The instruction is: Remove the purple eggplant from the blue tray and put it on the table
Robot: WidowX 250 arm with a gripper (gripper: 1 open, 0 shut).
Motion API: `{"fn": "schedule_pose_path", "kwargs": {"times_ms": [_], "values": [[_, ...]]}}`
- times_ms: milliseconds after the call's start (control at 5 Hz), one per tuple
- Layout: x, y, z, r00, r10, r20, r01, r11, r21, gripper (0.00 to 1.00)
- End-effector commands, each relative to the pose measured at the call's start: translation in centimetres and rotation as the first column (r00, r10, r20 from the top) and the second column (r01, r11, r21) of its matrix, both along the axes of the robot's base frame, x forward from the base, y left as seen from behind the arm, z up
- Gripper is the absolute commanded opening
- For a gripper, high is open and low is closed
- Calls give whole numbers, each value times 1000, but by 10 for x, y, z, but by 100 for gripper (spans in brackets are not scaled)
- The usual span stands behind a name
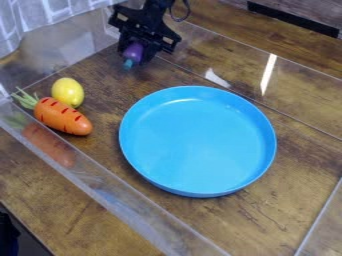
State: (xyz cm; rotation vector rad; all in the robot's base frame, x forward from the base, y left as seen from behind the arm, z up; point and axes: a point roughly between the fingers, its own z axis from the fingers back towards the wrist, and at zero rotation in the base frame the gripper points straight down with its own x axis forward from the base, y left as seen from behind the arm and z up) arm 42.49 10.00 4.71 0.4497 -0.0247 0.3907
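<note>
The purple eggplant point(131, 54) hangs just above the table point(80, 170) at the far side, left of the blue tray's far edge, with my black gripper point(135, 46) shut on its upper part. Its greenish tip points down toward the wood. The blue tray point(198, 139) lies in the middle of the table with nothing in it. Whether the eggplant touches the tabletop I cannot tell.
An orange carrot point(63, 116) and a yellow lemon point(67, 92) lie together at the left, between the gripper's spot and the near edge. A clear plastic wall point(54, 45) runs along the table's left and back side.
</note>
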Motion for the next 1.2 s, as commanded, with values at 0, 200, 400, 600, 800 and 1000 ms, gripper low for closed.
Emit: {"fn": "schedule_pose_path", "kwargs": {"times_ms": [0,200,400,600,800,1000], "values": [[5,17,23,998,26,62,-28,999,21,0],[4,20,17,998,30,50,-31,999,24,0],[2,23,12,999,34,40,-35,999,26,0],[-1,26,7,999,38,30,-39,999,27,0],[-2,26,2,999,40,21,-40,999,25,100],[-4,25,-1,999,43,16,-43,999,17,100]]}}
